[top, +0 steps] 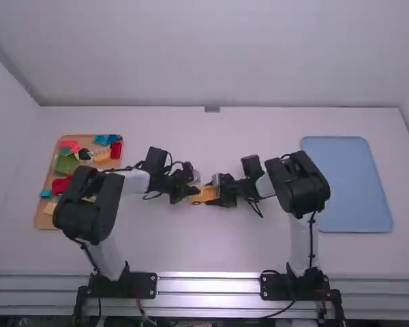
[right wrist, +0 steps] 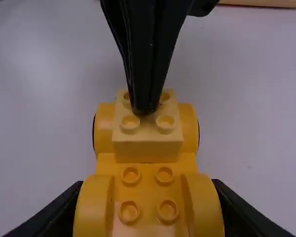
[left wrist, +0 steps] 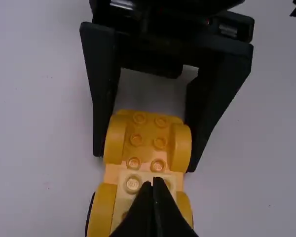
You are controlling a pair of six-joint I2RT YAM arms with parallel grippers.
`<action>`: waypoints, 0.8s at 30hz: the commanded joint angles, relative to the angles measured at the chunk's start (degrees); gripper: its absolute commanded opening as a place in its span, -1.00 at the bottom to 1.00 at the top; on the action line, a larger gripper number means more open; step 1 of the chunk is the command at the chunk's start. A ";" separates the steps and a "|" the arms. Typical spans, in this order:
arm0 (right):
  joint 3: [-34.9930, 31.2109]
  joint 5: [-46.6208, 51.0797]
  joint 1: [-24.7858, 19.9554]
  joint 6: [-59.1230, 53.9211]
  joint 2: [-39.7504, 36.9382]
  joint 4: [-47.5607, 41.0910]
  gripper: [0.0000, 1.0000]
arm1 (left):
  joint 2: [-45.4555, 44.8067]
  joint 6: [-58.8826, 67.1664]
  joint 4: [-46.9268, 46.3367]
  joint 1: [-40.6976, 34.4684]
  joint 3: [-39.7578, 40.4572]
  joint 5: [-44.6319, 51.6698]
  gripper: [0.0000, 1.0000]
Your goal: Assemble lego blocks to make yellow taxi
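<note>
The yellow car base [top: 203,195] lies at mid-table between the two arms. My left gripper [top: 189,195] is at its left end, and my right gripper [top: 221,197] holds its right end. In the left wrist view, my left gripper [left wrist: 155,183] is shut with nothing between its fingers, its tips over the pale yellow block [left wrist: 133,183]. The right wrist view shows this block [right wrist: 148,143] mounted across one end of the car base [right wrist: 147,195], between the wheel arches. There my right gripper [right wrist: 149,202] grips the arches at the other end.
At the left, a wooden tray [top: 46,216] holds loose blocks in red, green, blue and yellow, partly behind the left arm. A blue tray [top: 347,180] lies at the right, beyond the right arm's elbow.
</note>
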 commanded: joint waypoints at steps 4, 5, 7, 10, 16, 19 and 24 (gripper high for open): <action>-0.39 0.37 0.33 -0.20 0.57 -0.50 0.16 | 2.47 0.11 2.99 -0.04 -3.65 -10.45 -0.95; -0.39 0.37 0.33 -0.17 0.57 -0.50 0.17 | 2.36 0.07 3.21 -0.15 -3.56 -10.01 -0.96; -0.39 0.37 0.33 -0.20 0.57 -0.50 0.23 | 1.53 0.09 2.23 -0.04 -1.97 -8.68 -0.96; -0.39 0.37 0.33 -0.20 0.57 -0.50 0.28 | -0.92 0.11 -0.94 -0.09 1.03 -7.13 -0.96; -0.33 0.42 0.33 -0.22 0.57 -0.04 0.29 | -8.61 0.20 -11.87 -0.11 11.30 -9.42 -0.96; -0.33 1.84 0.33 -0.20 0.57 0.63 0.29 | -12.09 0.04 -17.90 -0.09 16.33 -13.27 -0.96; -0.31 3.19 0.24 -0.20 0.55 1.03 0.64 | -15.23 -4.72 -22.91 0.09 21.38 -18.36 0.98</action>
